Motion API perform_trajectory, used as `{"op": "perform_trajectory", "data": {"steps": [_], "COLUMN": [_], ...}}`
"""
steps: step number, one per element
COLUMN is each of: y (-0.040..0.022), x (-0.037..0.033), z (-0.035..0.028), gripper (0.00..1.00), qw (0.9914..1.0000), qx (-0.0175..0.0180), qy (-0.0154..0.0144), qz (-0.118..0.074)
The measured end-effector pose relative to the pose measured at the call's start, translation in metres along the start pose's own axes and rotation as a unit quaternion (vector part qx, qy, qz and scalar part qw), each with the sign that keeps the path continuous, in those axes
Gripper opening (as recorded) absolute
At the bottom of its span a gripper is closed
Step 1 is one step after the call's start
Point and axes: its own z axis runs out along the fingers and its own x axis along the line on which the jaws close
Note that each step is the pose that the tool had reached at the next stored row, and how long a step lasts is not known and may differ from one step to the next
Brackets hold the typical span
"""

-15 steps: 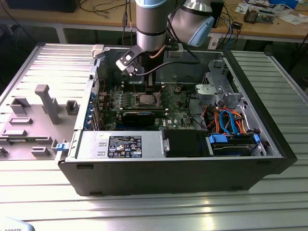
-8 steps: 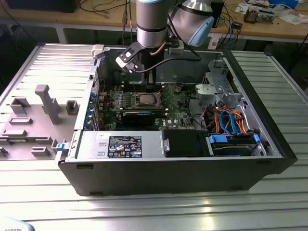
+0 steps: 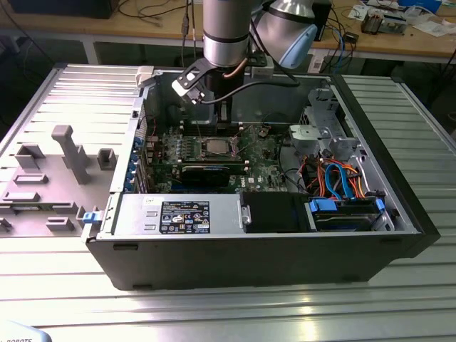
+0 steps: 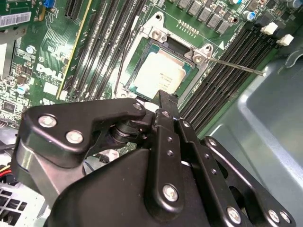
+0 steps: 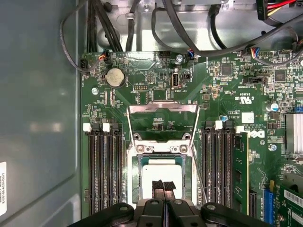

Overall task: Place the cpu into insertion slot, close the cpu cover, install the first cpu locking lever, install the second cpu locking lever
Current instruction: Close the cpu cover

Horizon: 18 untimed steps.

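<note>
First wrist view, tool [image 5: 164,185] pinched shut over seated cpu [image 5: 161,169], cpu cover [image 5: 163,108] open.

The arm [image 3: 226,35] reaches down above the cpu [image 3: 216,147].

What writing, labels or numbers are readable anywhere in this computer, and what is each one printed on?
No text reads surely.
On the power supply sticker: too small to read.
On the case wall sticker: too small, cut by the edge.
On the board: tiny white lettering, blurred.
On the barcode label: blurred.
On the cpu: none that I can make out.
</note>
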Motion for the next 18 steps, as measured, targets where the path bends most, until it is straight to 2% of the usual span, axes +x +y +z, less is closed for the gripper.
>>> {"op": "perform_trajectory", "data": {"steps": [6,15,18], "y": [0.0003,0.0004,0.0005], "x": [0.0001,0.0003,0.0003], "z": [-0.0001,-0.0128,-0.0129], "gripper": [0.11,0.11,0.11], "qw": [1.00000,1.00000,1.00000], "qx": [0.0008,0.0014,0.0013], "qy": [0.0000,0.0000,0.0001], "qz": [0.000,0.000,0.000]}}
